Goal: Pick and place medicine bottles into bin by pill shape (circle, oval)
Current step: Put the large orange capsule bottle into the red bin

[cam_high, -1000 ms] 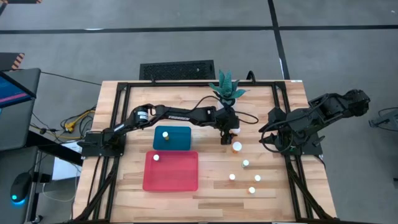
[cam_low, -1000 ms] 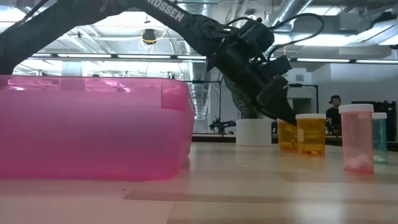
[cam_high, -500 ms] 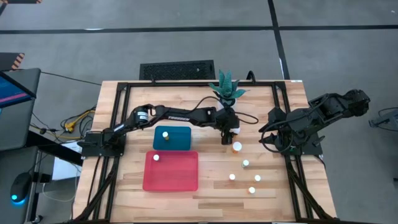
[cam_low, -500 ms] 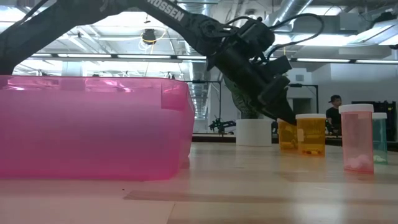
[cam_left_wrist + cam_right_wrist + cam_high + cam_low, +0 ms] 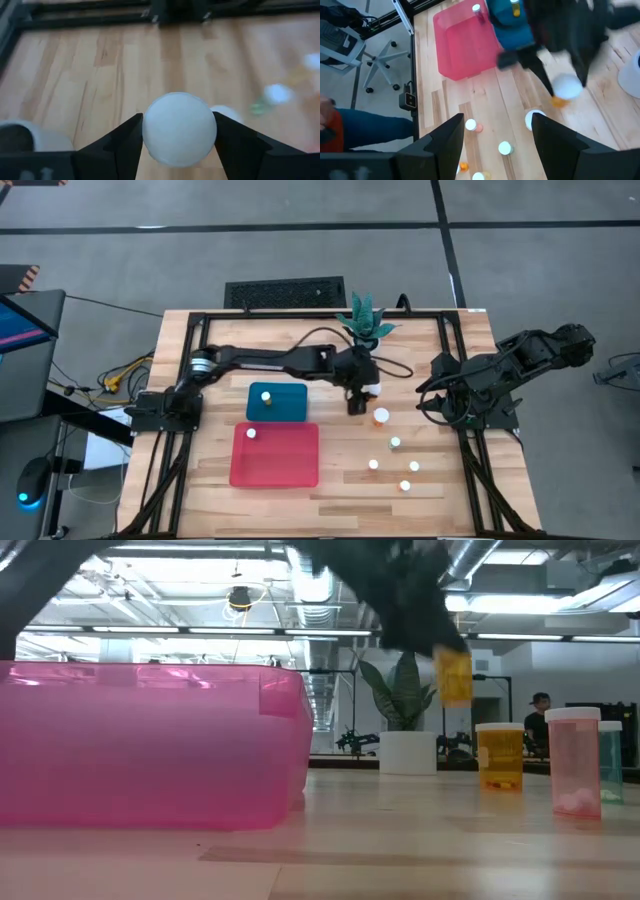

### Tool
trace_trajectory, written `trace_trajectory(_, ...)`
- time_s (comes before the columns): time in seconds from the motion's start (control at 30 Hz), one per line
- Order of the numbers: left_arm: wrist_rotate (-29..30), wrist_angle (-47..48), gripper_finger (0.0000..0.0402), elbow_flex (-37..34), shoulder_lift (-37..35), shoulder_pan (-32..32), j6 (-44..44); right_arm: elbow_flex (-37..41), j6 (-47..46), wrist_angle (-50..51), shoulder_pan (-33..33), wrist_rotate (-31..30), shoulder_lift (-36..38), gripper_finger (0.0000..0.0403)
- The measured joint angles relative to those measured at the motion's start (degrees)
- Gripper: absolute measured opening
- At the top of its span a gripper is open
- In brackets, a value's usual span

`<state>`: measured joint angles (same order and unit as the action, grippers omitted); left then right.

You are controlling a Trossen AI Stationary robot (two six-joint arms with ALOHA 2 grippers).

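I see the left gripper (image 5: 358,392) closed on one amber medicine bottle (image 5: 454,677), which it holds clear of the table (image 5: 340,480). In the left wrist view the white cap (image 5: 179,128) sits squarely between the two fingers (image 5: 125,145), touching both. In the low view the bottle hangs in the air below the blurred arm, with its amber body showing under the jaws.

Just beside the left jaws, on the table, stands an orange bottle (image 5: 380,416). Farther from the jaws, four more bottles (image 5: 395,443) stand in a loose group on the bare wood. On the other side of the jaws lie the teal bin (image 5: 277,401) and, just past it, the pink bin (image 5: 275,454). Each bin holds one white-capped bottle: one in the teal bin (image 5: 266,395), one in the pink bin (image 5: 251,433). The potted plant (image 5: 364,322) stands near the jaws, toward the table's far edge.

The right gripper (image 5: 492,145) waits at the right side of the table, well apart from the bottles. Its jaws stand wide apart and hold nothing; the table and bottles show through the gap between them.
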<state>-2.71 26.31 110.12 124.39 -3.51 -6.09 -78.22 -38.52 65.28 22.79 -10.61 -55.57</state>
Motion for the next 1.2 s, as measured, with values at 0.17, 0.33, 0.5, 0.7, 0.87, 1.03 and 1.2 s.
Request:
trace_trajectory(0.17,0.02,12.74,0.0224,0.0,-9.31,2.87,-0.51,0.0,1.33,-0.29,0.0,-0.03,-0.02,0.024)
trace_trajectory(0.33,2.77,25.39,0.0216,0.03,-18.59,6.56,3.67,0.0,2.77,-0.28,0.0,-0.03,0.0,0.024)
trace_trajectory(0.5,9.37,35.38,0.0213,-0.5,-25.37,13.1,11.66,0.0,2.99,-0.23,0.0,-0.02,0.0,0.024)
trace_trajectory(0.7,22.44,37.75,0.022,-9.3,-33.12,25.27,27.66,0.0,3.02,-0.26,0.0,-0.02,-0.01,0.024)
trace_trajectory(0.87,32.07,37.31,0.022,-20.99,-37.56,37.03,45.59,0.0,3.02,-0.98,0.0,-0.02,0.0,0.024)
trace_trajectory(1.03,38.91,36.64,0.022,-32.08,-38.12,47.05,62.24,0.0,3.02,-1.51,0.0,-0.02,-0.02,0.024)
trace_trajectory(1.2,41.49,34.57,0.022,-41.73,-38.15,52.46,75.81,0.0,2.98,-1.51,0.0,-0.02,-0.02,0.024)
